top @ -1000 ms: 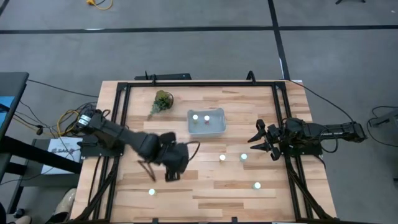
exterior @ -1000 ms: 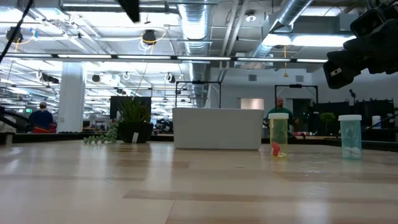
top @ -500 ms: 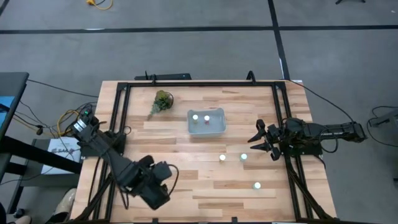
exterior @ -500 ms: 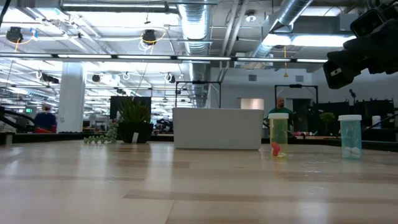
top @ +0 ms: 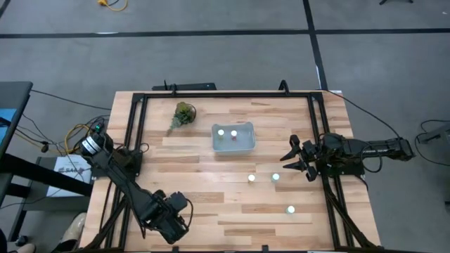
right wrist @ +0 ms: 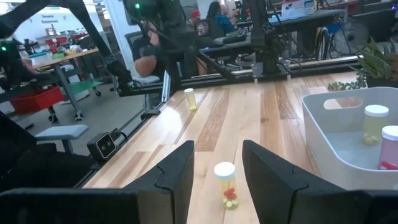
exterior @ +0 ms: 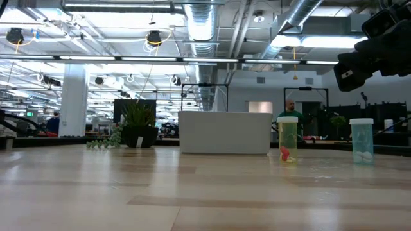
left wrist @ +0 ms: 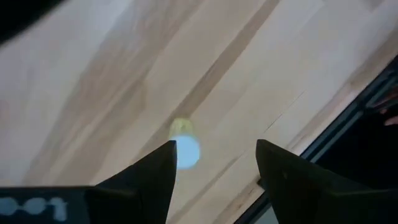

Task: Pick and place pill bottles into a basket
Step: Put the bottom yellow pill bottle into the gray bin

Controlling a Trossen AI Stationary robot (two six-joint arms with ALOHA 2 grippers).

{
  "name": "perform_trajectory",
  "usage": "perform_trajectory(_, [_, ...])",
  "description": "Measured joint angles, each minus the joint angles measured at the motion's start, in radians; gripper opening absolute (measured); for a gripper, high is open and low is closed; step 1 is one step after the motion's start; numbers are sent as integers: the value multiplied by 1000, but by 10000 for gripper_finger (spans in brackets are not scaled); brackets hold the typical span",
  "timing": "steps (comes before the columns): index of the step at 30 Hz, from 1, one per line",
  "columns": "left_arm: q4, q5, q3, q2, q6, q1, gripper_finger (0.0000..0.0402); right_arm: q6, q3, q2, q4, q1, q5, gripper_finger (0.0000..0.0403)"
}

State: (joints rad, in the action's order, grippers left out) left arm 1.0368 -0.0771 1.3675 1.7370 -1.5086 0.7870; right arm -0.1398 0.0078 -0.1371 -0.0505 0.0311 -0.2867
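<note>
My left gripper (top: pixel 171 223) is open near the table's near edge, left of the middle. In the left wrist view it (left wrist: pixel 214 163) hovers over a white-capped pill bottle (left wrist: pixel 185 149), which stands on the wood close beside one finger (left wrist: pixel 155 171), apart from it. The same bottle shows far off in the right wrist view (right wrist: pixel 189 98). My right gripper (top: pixel 295 159) waits open at the table's right side. Four bottles stand on the table (top: pixel 251 178), (top: pixel 276 177), (top: pixel 290 209). The pale basket (top: pixel 242 146) holds two bottles (top: pixel 221 132), (top: pixel 234 133).
A green leafy sprig (top: pixel 183 114) lies left of the basket. A black metal frame (top: pixel 133 140) runs round the table's edges. In the right wrist view a bottle (right wrist: pixel 225 184) stands just beyond my right fingers. People and desks show in the room behind.
My left gripper has swung from the middle of the table toward the near edge and a little toward the left edge. It now covers the near-left bottle in the high view.
</note>
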Motion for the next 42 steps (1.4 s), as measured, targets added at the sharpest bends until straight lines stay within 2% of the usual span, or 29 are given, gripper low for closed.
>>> perform_trajectory(4, [-26,18,-46,0,-46,23,208,0,0,0,0,0,0,129])
perform_trajectory(10, [-27,-44,-62,0,-51,30,208,0,0,0,0,0,0,129])
perform_trajectory(16, [-71,-6,-113,0,-51,31,208,0,0,0,0,0,0,129])
perform_trajectory(22, [-73,-13,-126,0,-41,30,208,0,0,0,0,0,0,129])
perform_trajectory(31, [-224,19,-235,-1,-34,30,209,0,0,0,0,0,0,129])
perform_trajectory(36, [-243,18,-253,-1,-17,30,208,0,0,0,0,0,0,129])
perform_trajectory(42, [-243,20,-253,-1,-6,30,175,0,0,0,0,0,0,129])
